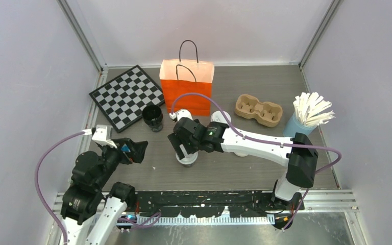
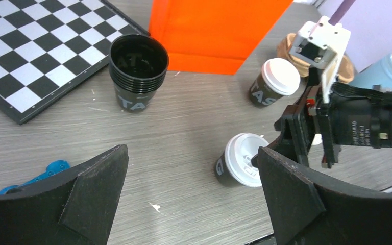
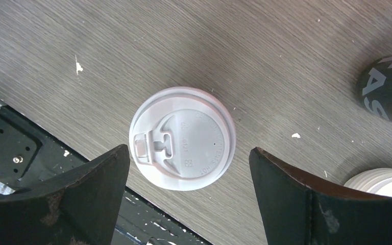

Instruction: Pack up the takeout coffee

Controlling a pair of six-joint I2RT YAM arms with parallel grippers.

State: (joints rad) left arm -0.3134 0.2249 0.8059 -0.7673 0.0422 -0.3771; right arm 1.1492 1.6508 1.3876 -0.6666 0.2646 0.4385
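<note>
Right wrist view, straight down: a grey, wood-grain surface [image 3: 132,51] carries the scene. Ahead of the left arm's fingers [image 2: 192,154], which are spread wide with nothing between them, stands a matte orange paper bag [image 2: 209,30]. Beyond one of those fingers lie a flat checkerboard [image 2: 25,56] and a stack of glossy black lidless cups [image 2: 138,71]. The right arm's fingers [image 3: 189,153] are also spread wide and flank the takeout coffee [image 2: 222,168], clear of it on both sides. The dark printed cup stands upright, its long axis vertical and pointing at the wrist lens. Its round, domed white plastic lid [image 3: 194,138] faces up, the sip tab turned toward the finger at frame left. A second lidded cup [image 3: 383,87] stands outside the other finger.
</note>
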